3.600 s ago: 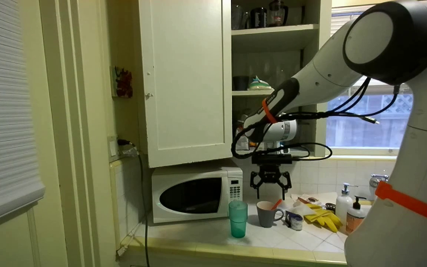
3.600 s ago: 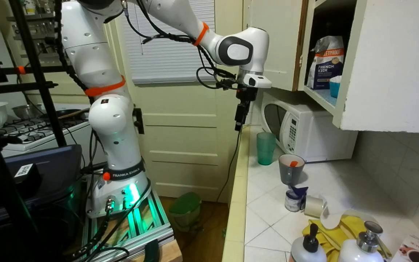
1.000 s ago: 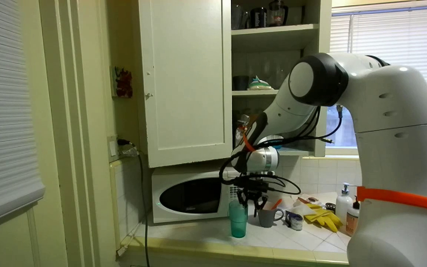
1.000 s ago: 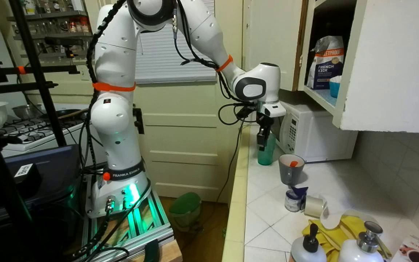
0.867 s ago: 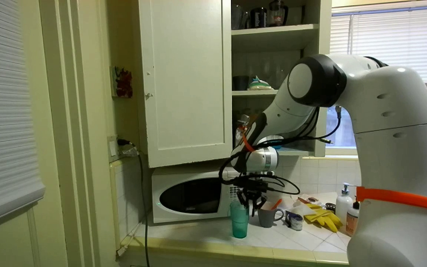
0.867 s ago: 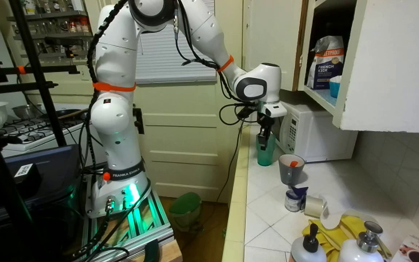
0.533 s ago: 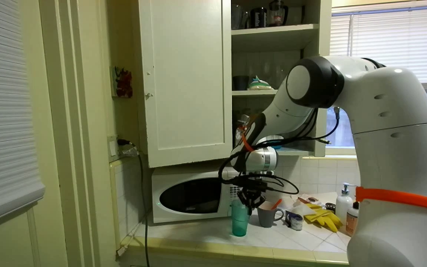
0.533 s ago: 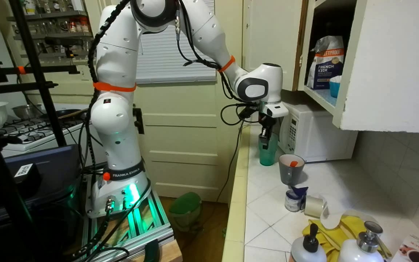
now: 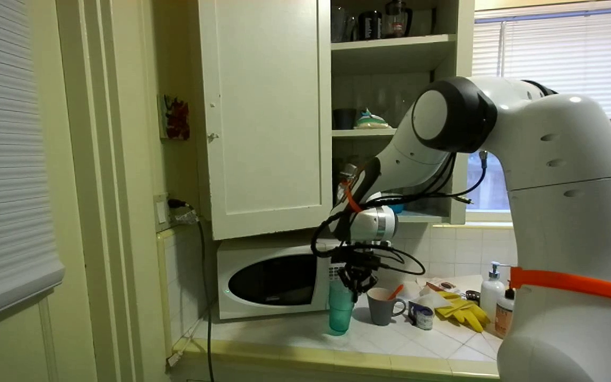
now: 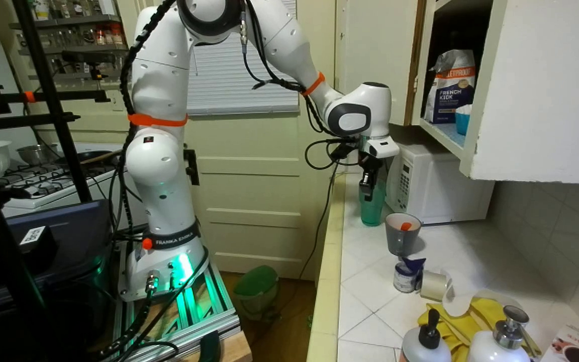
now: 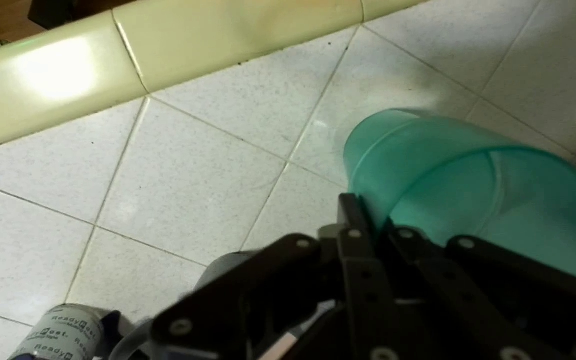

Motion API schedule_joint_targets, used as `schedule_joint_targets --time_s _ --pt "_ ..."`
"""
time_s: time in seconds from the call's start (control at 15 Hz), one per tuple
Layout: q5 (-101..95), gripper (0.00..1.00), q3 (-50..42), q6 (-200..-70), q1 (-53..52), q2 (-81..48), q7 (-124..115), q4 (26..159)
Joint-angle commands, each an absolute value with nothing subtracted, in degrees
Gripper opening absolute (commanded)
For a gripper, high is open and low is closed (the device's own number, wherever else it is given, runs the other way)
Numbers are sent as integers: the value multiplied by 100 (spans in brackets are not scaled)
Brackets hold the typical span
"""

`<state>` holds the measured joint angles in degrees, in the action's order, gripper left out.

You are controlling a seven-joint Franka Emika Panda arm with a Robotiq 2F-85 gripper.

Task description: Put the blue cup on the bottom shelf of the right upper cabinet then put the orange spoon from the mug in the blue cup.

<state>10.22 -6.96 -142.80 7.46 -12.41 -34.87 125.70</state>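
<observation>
"Cabinet ready?"

"I'd say so. The right upper cabinet [image 9: 464,106] has its door [image 9: 271,116] swung aside. Everything to be moved is down at the tiled counter [image 9: 401,342], so neither half of the task is finished."

"And the bottom shelf [image 9: 425,218]?"

"Waiting for its delivery, a pale board higher up. I judge the grasp made; the lift and the placing remain, then the second half."

"What is the gripper [image 11: 372,216] doing?"

"Pinching. Its fingers are drawn together on the wall of the blue cup [image 9: 340,310], one apparently inside the rim, one outside. The cup is close to upright in both exterior views; whether its base touches the counter or hangs just above, I can't tell."

"How does it look?"

"Tall, slim, handleless, teal and see-through, with a faint ring around its side. Plastic, I'd guess, so light and perhaps a little springy under a pinch."

"And the mug [image 9: 382,309]?"

"Short, grey, handled, standing near the cup but apart from it. The orange spoon [image 9: 396,292] leans inside, a thin thing with one end above the rim. Its turn comes last."
</observation>
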Motion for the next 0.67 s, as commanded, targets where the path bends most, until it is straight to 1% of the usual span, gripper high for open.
schedule_joint_targets --time_s 0.0,0.6 --pt "916 1 -823 -13920 599 -746 -3616 12721" --pt "105 1 -818 -12742 697 377 -4366 12713"
